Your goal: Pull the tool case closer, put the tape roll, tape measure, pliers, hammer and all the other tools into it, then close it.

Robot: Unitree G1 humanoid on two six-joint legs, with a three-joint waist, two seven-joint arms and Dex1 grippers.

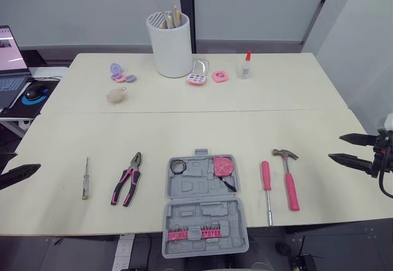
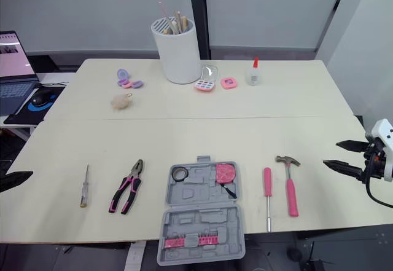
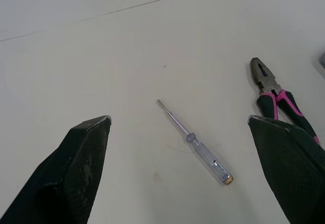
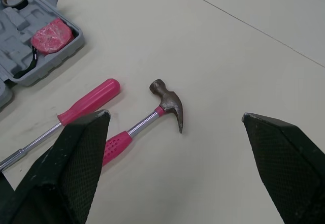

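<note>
1. The left claw (image 3: 177,118) is released, fingers spread wide, by the table (image 1: 184,129) edge. The screwdriver (image 1: 85,180) lies nearest it, with the pliers (image 1: 128,185) beyond.
2. The right claw (image 1: 336,147) is likewise released. The hammer (image 1: 288,179) lies nearest, with a pink driver (image 1: 267,188) just past it.
3. The case (image 1: 196,188) lies open between both claws, holding the tape roll (image 1: 178,166) and tape measure (image 1: 223,166).

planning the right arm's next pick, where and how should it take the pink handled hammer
Probably best to take the pink-handled steel claw hammer by mid-handle, from straight above, with the right tool straddling it. It lies flat, and the pink-handled driver lies parallel on its left, so keep the span narrow.
</note>
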